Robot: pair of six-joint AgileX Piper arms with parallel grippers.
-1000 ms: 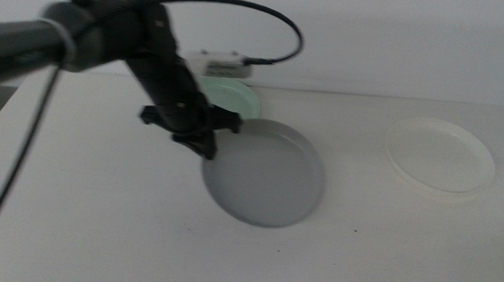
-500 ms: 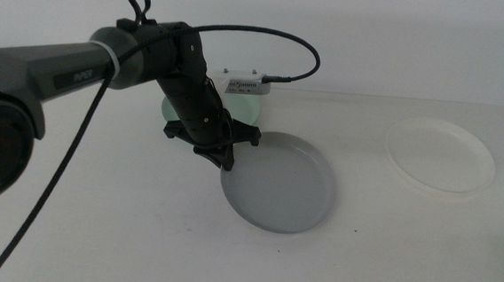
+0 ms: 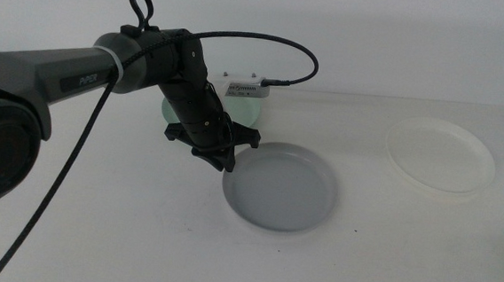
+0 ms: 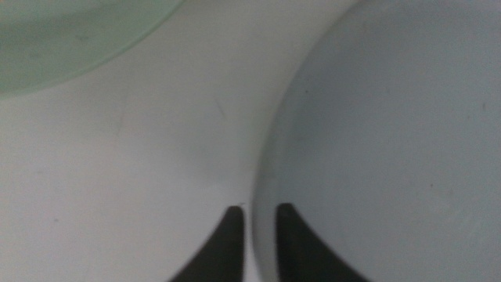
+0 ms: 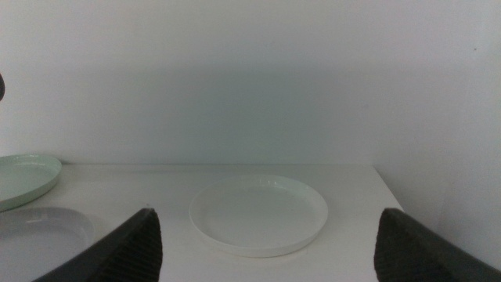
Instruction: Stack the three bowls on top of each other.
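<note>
The white table [image 3: 95, 228] carries three bowls. The left gripper [image 3: 226, 160] is opening around the left rim of the grey bowl [image 3: 284, 188], one jaw inside and one outside, at the table's middle. The mint bowl [image 3: 241, 112] lies just behind it; the white bowl [image 3: 439, 157] sits well apart, to the right. The right gripper [image 5: 262, 243] waits with jaws spread wide.
</note>
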